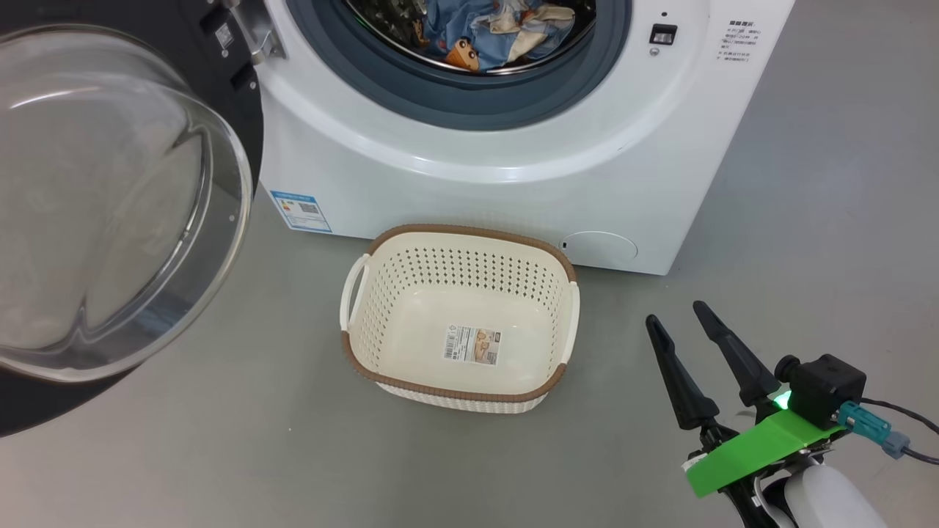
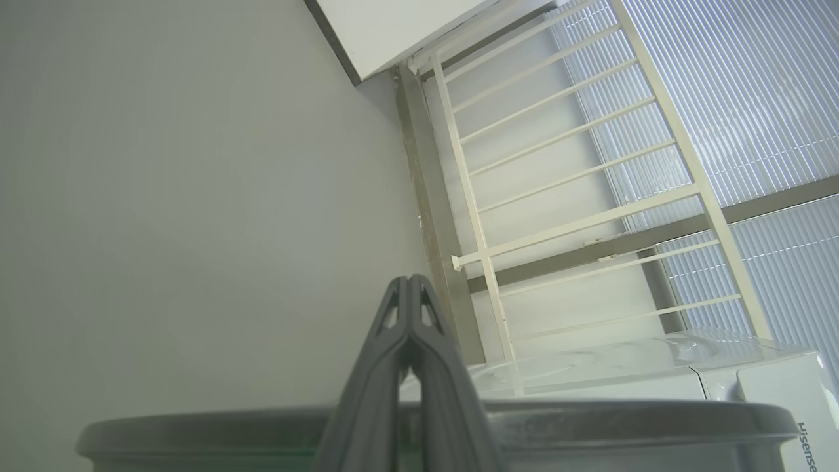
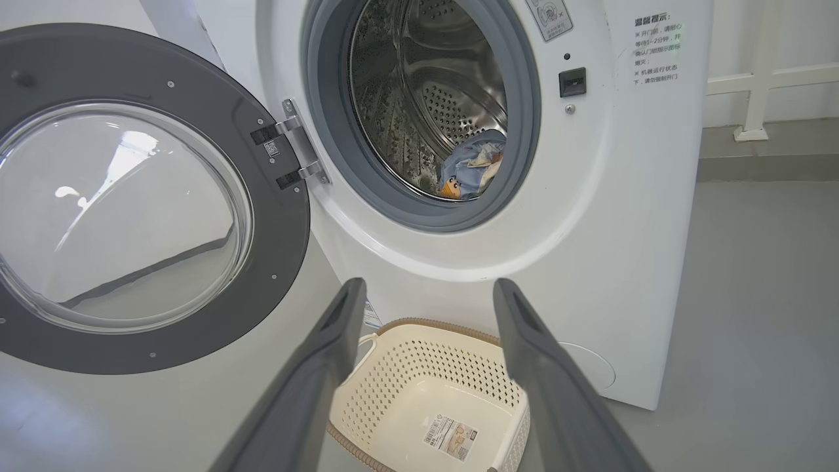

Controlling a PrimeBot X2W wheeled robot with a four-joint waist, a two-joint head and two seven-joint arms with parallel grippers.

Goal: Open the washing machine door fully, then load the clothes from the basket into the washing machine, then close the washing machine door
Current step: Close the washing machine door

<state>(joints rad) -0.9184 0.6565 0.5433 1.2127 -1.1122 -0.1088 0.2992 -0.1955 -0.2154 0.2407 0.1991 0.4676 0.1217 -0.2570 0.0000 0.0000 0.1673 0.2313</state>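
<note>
The white washing machine (image 1: 455, 169) stands with its round black door (image 1: 110, 198) swung wide open to the left. The light blue clothes (image 1: 491, 33) with orange figures lie inside the steel drum; they also show low in the drum (image 3: 472, 170) in the right wrist view. On the floor in front sits the cream basket (image 1: 461, 319), with just a label sticker on its bottom. My right gripper (image 1: 678, 319) hangs open to the right of the basket, holding nothing. My left gripper (image 2: 409, 282) is shut on nothing, just past the dark door rim (image 2: 590, 419), pointing towards a pale wall.
Grey floor (image 1: 807, 220) spreads around the machine and basket. The open door (image 3: 124, 196) takes up the space left of the machine. Behind the machine in the left wrist view stand a white railing (image 2: 557, 164) and ribbed window panels (image 2: 741, 98).
</note>
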